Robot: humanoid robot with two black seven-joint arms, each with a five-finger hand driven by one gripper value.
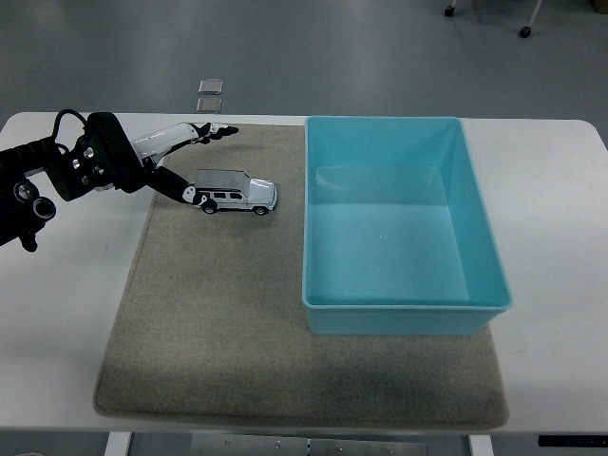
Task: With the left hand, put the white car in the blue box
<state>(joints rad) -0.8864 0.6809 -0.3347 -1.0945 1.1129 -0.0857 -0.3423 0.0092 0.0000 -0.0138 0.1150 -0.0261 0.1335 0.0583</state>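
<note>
Mat (237,342): blue box (399,294) without contents
</note>
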